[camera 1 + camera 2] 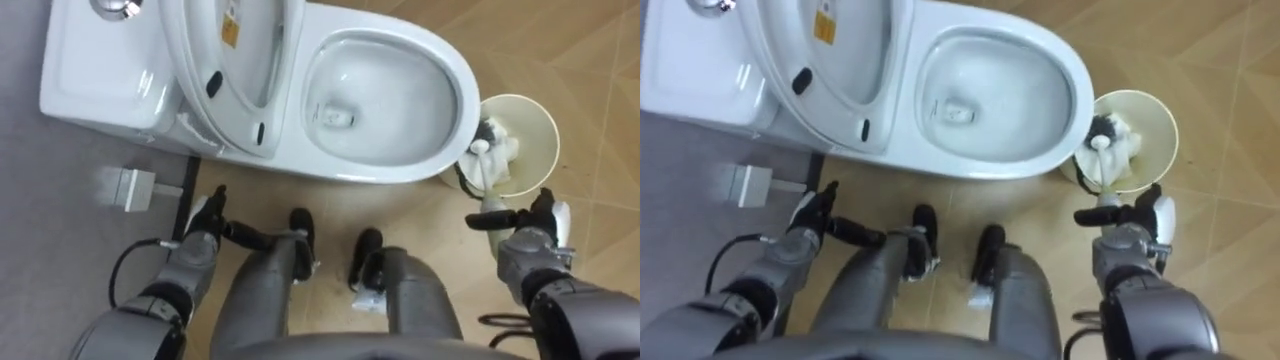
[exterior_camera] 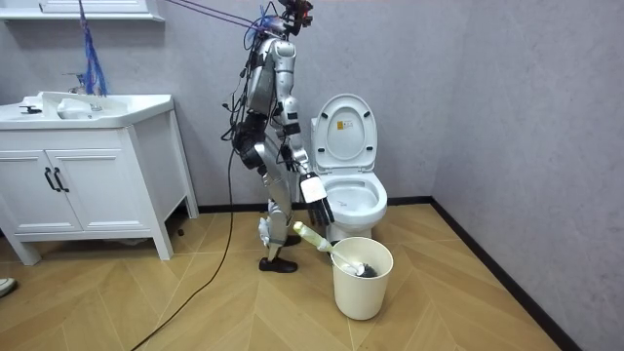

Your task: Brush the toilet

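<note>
From the left eye view, the toilet [image 1: 462, 95] lies just ahead with its lid [image 1: 225, 70] raised against the tank and the bowl open. To the right of the bowl, touching or nearly touching its rim, stands a pale round bin [image 1: 540, 130]. The brush [image 1: 484, 170] rises out of the bin, and its handle runs out beneath the right hand [image 1: 528, 240], whose fingers are not curled round it. The left hand [image 1: 205, 228] hangs low at the left, near a small grey box [image 1: 125, 186] at the foot of the wall. Whether that hand is wide or closed I cannot tell.

The right eye view gives the same layout. It shows the inside of the bin more squarely, with a white knob on the brush among dark and pale items.

The room view adds what the head camera cannot see. The robot stands upright on the wooden floor beside the toilet, with the bin in front of it. The brush slants down from beneath the right hand, with its head inside the bin. A white vanity cabinet [image 2: 88, 185] with a basin stands at the room view's left, well apart from the robot.
</note>
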You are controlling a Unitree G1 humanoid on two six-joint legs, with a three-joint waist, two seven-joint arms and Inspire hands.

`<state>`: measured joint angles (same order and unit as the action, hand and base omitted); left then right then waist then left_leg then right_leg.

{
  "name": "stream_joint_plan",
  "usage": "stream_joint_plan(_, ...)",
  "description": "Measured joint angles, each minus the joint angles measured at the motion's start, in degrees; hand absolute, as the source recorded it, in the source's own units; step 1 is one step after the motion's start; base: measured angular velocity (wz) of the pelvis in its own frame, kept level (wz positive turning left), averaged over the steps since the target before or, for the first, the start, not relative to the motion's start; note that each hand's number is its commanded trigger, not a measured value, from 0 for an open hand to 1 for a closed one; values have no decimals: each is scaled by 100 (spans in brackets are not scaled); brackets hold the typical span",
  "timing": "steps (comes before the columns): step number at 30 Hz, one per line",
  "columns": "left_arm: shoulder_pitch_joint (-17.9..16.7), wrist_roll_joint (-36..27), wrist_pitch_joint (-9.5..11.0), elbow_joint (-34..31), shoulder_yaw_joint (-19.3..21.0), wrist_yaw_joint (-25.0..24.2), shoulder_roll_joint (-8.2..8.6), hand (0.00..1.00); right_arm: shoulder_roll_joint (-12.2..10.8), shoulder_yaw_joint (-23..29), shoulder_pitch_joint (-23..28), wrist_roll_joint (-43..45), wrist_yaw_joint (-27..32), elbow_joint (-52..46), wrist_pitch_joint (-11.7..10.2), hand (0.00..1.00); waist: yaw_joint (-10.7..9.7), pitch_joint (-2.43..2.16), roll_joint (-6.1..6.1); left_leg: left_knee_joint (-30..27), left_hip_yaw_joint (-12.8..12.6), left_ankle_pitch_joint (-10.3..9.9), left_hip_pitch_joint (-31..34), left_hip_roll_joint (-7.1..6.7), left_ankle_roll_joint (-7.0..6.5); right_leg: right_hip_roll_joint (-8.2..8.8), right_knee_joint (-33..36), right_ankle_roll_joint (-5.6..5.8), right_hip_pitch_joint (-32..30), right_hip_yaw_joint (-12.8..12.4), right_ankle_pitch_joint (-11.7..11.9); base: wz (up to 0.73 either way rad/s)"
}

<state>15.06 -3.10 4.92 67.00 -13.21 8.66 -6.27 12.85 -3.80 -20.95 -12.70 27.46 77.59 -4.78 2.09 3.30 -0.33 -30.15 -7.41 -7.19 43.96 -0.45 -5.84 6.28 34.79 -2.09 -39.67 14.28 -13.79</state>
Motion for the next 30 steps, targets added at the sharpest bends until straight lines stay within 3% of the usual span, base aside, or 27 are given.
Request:
stream_joint_plan(5, 140, -137, -28, -408, -145, 12, -60, 0, 218, -19, -273, -118, -20, 32, 67, 0, -1, 20, -39, -572, -36, -79, 692, -44, -97, 167, 725, 0, -753, -77, -181, 3)
stream_joint_plan(10, 225, -140, -45, -1106, -185, 125, -106, 0, 376, -140, -491, -367, -34, -21, 117, 0, -24, 24, -48, -1440, -35, -334, 1463, -34, -105, 332, 1636, -41, -1497, -95, -494, 6)
stream_joint_plan(14, 389, -139, -66, -1264, -236, 206, -87, 0, 430, -179, -492, -666, -26, -162, 117, 0, -37, 24, -47, -2091, -53, -528, 1982, -27, -133, 453, 2331, -76, -2008, -143, -729, 6)
stream_joint_plan(19, 307, -172, -82, -1692, -284, 229, -98, 0, 529, -304, -491, -1040, -18, -163, 107, 0, -2, 24, -45, -2945, -78, -801, 2557, -13, -154, 589, 3218, -117, -2571, -226, -1099, 6)
stream_joint_plan(28, 287, -418, -79, -2029, -521, 198, -143, 0, 804, -856, -524, -1647, -230, -95, -35, 0, 19, 32, -50, -3782, -94, -973, 3151, -54, -133, 795, 4183, -213, -3169, -325, -1448, 8)
stream_joint_plan(29, 291, -414, -80, -2028, -521, 194, -145, 0, 804, -932, -520, -1651, -295, -81, -48, 16, -7, 33, -52, -3828, -58, -979, 3192, -102, -126, 856, 4246, -240, -3203, -309, -1473, 8)
stream_joint_plan(30, 296, -414, -80, -2030, -525, 189, -145, 0, 807, -965, -518, -1652, -326, -65, -48, 55, -22, 32, -50, -3852, -37, -981, 3219, -134, -123, 869, 4282, -246, -3224, -308, -1488, 9)
